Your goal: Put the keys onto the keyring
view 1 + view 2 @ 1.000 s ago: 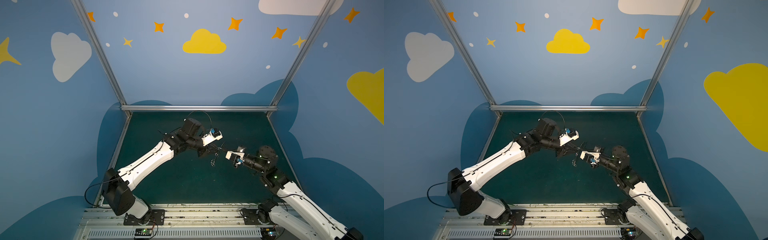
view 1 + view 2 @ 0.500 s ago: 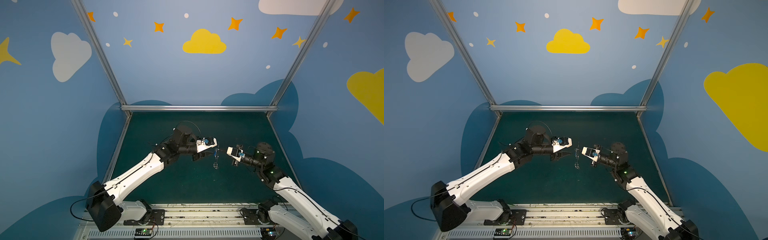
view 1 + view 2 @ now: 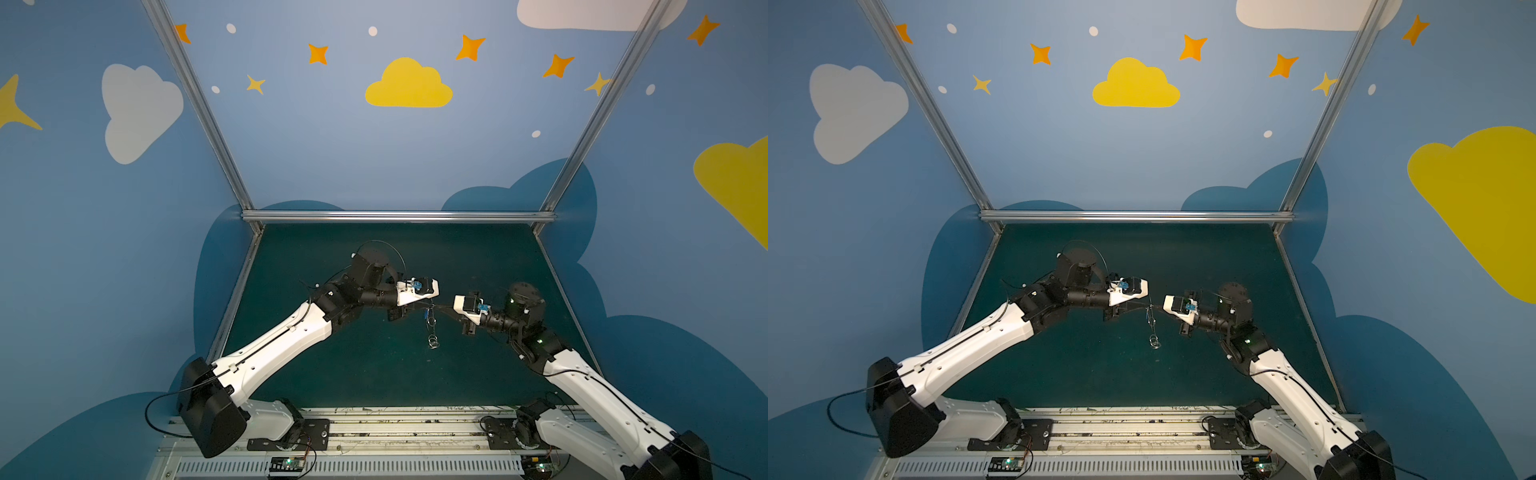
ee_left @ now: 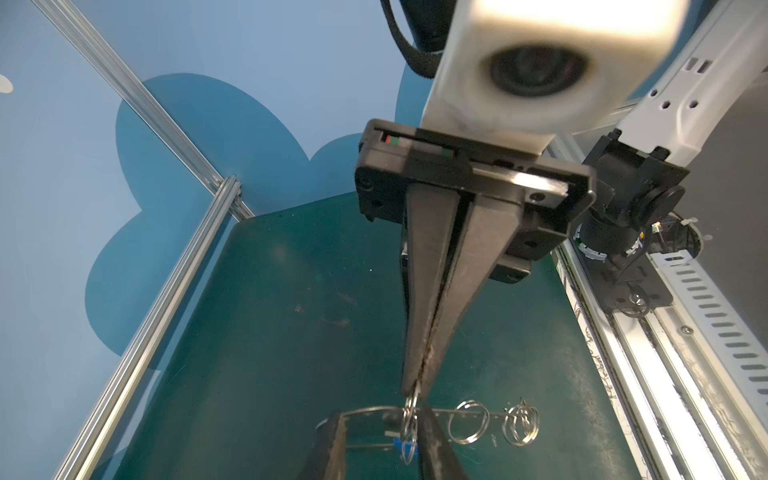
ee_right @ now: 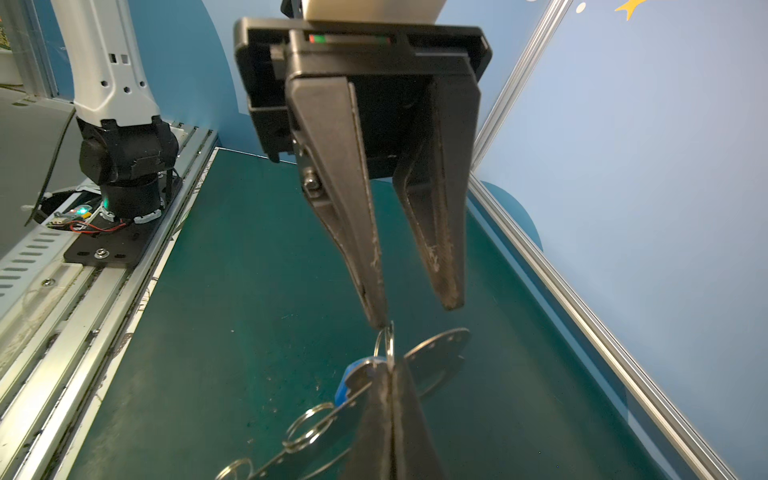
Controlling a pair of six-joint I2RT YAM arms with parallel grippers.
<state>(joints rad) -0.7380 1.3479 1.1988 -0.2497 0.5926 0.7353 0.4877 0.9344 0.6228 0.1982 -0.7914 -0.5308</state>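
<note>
Right gripper [image 4: 415, 388] pinches a split ring [image 4: 410, 406] on the keyring [image 5: 440, 353], aloft. Left gripper [image 5: 414, 313] is spread, one fingertip [image 5: 375, 305] at that ring, blue key [image 5: 344, 384] just beside.

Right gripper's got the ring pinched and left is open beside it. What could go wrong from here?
1. The right gripper pinches only a thin split ring at its very tips, and the keyring hangs from it above the mat; a slip would likely drop everything.
2. One fingertip of the open left gripper touches that ring; a nudge could twist it loose.
3. Whether the blue key is fully threaded is unclear; it might fall off.
</note>
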